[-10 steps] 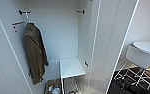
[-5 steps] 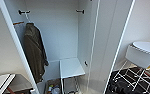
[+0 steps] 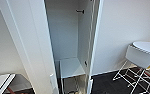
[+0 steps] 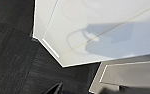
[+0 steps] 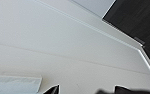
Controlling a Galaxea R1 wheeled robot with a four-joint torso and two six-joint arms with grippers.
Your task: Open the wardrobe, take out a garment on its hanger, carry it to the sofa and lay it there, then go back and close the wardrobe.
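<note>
Head view: your wardrobe [image 3: 66, 37] stands open, left door [image 3: 28, 50] swung toward you, white shelf [image 3: 71, 67] low inside | white chair [image 3: 141, 58] at right | you cannot tell either gripper's finger state; right wrist faces white panel [image 5: 66, 45]

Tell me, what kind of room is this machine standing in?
Probably a furnished room in a flat or a mock-up home: a tall white wardrobe stands open against a plain white wall, beside a white wire-legged chair at a round white table, on dark carpet.
</note>
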